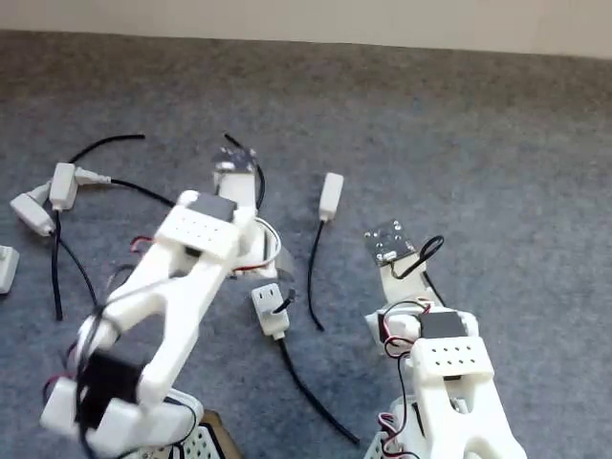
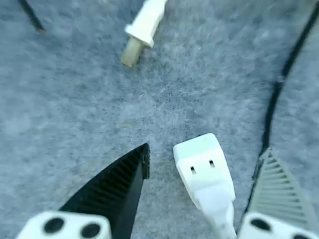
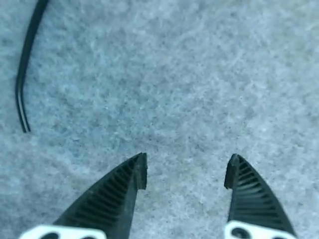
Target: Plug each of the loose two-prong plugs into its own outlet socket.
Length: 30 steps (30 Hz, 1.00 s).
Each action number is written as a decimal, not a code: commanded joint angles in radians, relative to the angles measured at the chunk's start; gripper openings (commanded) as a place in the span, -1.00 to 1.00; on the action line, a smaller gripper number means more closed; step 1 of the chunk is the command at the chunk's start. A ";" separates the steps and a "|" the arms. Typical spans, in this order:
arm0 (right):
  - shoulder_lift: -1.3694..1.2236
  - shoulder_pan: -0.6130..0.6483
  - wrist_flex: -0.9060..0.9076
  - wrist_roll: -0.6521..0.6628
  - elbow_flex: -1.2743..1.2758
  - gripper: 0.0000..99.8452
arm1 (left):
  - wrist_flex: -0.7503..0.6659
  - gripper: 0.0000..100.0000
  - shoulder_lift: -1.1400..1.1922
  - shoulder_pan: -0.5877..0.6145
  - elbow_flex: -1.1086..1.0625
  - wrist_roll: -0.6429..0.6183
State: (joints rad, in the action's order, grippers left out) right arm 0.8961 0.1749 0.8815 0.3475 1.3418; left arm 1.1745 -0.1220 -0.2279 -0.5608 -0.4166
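L gripper [image 2: 207, 149]: jaws wide apart, nothing clamped. A white outlet socket [image 2: 202, 167] is seen lying on the grey carpet [image 2: 75, 99] between the two fingers, w/ its two-slot face turned toward the wrist cam. A clear gap is left to the black finger [image 2: 122, 186]; contact w/ the grey finger [image 2: 279, 191] cannot be told. The socket's white strain relief runs back toward the wrist. A white two-prong plug [image 2: 145, 22] is lying on the carpet well ahead of the fingertips, apart from the socket, w/ its prong end (blurred) turned toward the gripper side. A black cable [image 2: 276, 89] is laid along the grey-finger side. R gripper [image 3: 187, 158]: jaws part open, nothing held, carpet seen between the tips. A thin black lead [image 3: 25, 74] lies off to one side, untouched. High view: L arm [image 1: 182, 287] is stretched from the near left toward mid-table, w/ the wrist bent down over the socket. R arm [image 1: 454, 382] is set low at near right, wrist tipped down. More white connectors [image 1: 48, 196] w/ black leads are grouped at far left, well apart from both arms.
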 commanded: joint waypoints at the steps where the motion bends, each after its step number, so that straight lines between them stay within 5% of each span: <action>1: 0.019 -0.007 -0.015 -0.009 -0.005 -0.50 | -0.025 -0.34 0.197 -0.091 0.059 -0.017; 6: 0.018 -0.007 -0.016 -0.009 -0.005 -0.50 | 0.216 -0.34 0.354 -0.177 0.151 -0.009; 11: 0.016 -0.007 -0.016 -0.009 -0.005 -0.50 | 0.397 -0.42 0.473 -0.107 0.302 -0.006; 20: 0.016 -0.007 -0.016 -0.008 -0.005 -0.50 | 0.397 -0.97 0.639 0.007 0.510 0.278; 25: 0.016 -0.007 -0.016 -0.003 -0.005 -0.50 | 0.301 -0.99 0.573 0.074 0.510 0.450; 30: 0.016 -0.007 -0.016 -0.003 -0.005 -0.50 | 0.265 -0.98 0.430 0.311 0.572 0.744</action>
State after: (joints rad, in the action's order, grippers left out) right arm 0.8961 0.1749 0.8815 0.3475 1.3418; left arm 1.4799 0.4427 -0.1266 -0.0775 0.1051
